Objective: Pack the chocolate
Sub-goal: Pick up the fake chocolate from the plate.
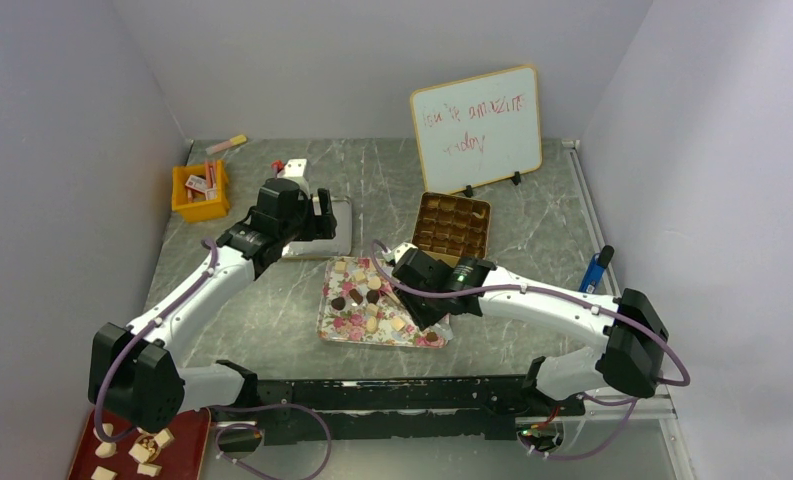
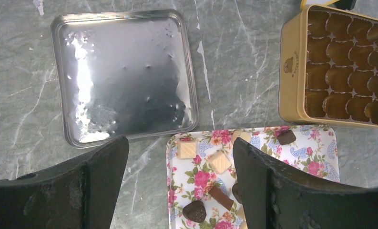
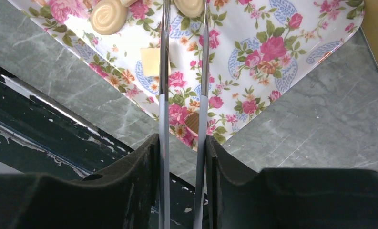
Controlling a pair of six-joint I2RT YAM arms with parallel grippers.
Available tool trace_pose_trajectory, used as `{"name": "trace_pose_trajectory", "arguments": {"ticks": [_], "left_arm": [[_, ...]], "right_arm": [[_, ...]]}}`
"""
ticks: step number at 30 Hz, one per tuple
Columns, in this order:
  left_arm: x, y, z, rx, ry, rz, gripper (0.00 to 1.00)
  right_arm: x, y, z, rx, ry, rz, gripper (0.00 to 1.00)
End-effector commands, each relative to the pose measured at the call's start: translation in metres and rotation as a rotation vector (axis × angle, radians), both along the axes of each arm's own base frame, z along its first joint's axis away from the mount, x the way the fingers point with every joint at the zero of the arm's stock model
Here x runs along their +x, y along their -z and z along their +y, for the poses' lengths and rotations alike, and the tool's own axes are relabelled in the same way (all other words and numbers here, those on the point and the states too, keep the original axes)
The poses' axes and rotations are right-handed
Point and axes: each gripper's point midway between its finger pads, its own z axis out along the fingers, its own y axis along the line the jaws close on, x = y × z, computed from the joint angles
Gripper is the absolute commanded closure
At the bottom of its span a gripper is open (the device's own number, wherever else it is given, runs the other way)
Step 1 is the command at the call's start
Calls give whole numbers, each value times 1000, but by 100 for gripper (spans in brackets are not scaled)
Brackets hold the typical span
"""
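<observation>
Here the chocolate (image 2: 220,161) lay loose on the floral tray (image 2: 320,152), with only the right gripper over it.

The left gripper (image 2: 179,145) hung spread wide and empty above the silver lid. Ahead of its left finger lay the silver lid (image 2: 125,76), its rim just beside the tray's. Ahead of its right finger the gold tin (image 2: 289,90) ran its wall along the tray's rim. The right gripper (image 3: 183,28) held its thin blades (image 3: 164,71) close together over the corner nearest the black rail (image 3: 58,119). A cream piece (image 3: 189,5) sat between them near the tips, but whether they pinched it could not be told. Left of the blades lay a cream swirl (image 3: 109,16) and a cream square (image 3: 151,61); right of them bare floral surface ran to the rim.
</observation>
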Motion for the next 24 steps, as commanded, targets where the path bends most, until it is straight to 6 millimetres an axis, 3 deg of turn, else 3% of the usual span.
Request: {"name": "trace_pose_trajectory", "arguments": {"ticks": [1, 5, 18, 24], "left_arm": [[2, -13, -2, -2, 16, -48, 15], [3, -14, -3, -6, 19, -53, 15], [2, -17, -6, -21, 27, -54, 15], [-1, -16, -5, -26, 26, -52, 15]], "right_arm": [[1, -9, 2, 32, 12, -23, 82], [3, -20, 1, 53, 32, -36, 100], [19, -74, 10, 144, 104, -126, 100], [44, -102, -3, 131, 242, -249, 100]]}}
